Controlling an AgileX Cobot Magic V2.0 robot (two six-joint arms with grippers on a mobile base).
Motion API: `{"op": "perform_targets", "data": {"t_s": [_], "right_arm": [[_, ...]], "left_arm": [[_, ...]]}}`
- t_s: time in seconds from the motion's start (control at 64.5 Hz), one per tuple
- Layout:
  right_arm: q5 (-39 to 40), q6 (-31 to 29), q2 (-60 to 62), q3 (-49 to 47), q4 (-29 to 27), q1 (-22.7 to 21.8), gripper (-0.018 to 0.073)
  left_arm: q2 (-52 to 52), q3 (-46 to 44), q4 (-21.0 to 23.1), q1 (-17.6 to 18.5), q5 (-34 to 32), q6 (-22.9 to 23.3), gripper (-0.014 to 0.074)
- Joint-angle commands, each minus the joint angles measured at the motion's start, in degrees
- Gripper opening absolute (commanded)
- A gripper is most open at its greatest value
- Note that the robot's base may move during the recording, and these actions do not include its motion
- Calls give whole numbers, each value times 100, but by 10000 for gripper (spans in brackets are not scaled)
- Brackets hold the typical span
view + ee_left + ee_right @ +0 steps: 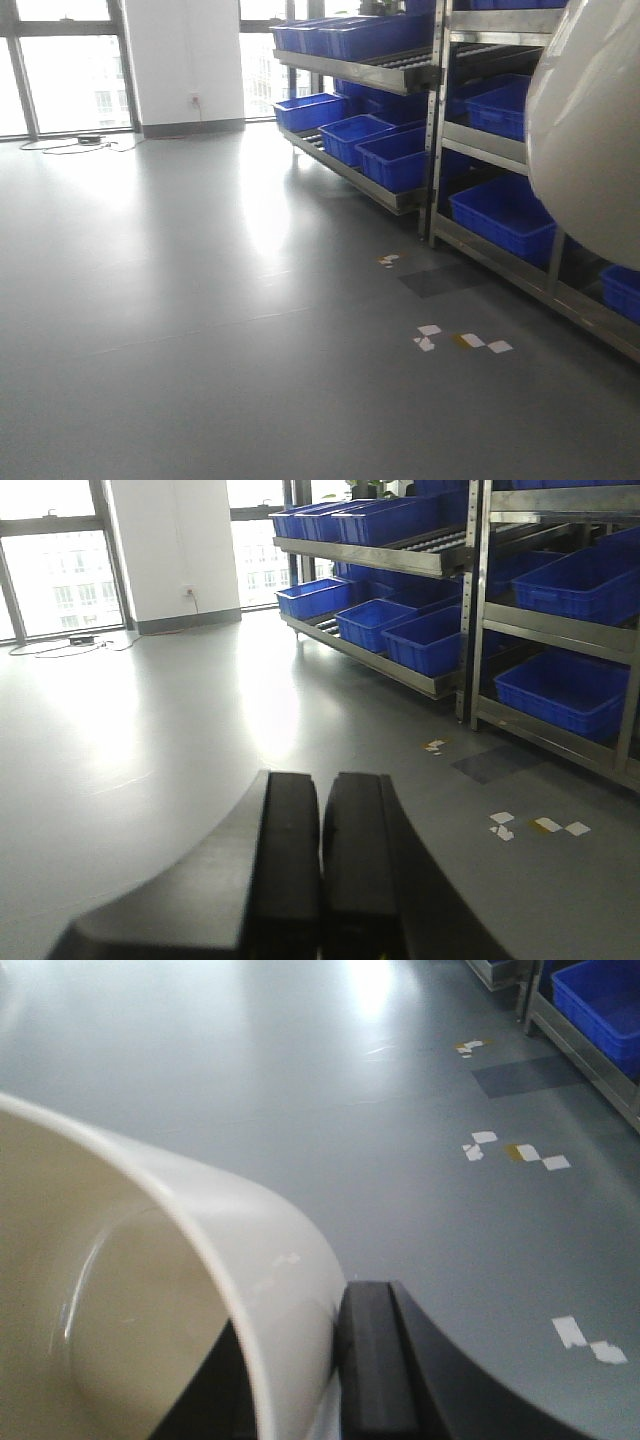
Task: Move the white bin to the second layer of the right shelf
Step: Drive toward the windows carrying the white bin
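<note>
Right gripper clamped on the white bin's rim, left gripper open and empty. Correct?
Not quite. The left gripper is shut, not open: the left wrist view shows its jaws pressed together with nothing between. The rest stands: the right gripper is clamped on the rim of the white bin.

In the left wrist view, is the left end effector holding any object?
No, the left end effector is shut, with its two black fingers pressed side by side and nothing between them.
</note>
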State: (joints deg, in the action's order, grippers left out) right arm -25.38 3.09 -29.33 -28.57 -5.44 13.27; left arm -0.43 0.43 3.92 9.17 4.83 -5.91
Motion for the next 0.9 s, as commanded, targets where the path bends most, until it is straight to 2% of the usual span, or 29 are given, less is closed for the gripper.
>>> {"op": "perform_targets", "data": {"t_s": [0.0, 0.883], "right_arm": [[544, -7, -17, -190, -19, -16, 57], [544, -7, -17, -190, -19, -16, 57]], "left_arm": [[-80, 211, 31, -5, -483, 20, 85], [-80, 211, 31, -5, -483, 20, 85]]}}
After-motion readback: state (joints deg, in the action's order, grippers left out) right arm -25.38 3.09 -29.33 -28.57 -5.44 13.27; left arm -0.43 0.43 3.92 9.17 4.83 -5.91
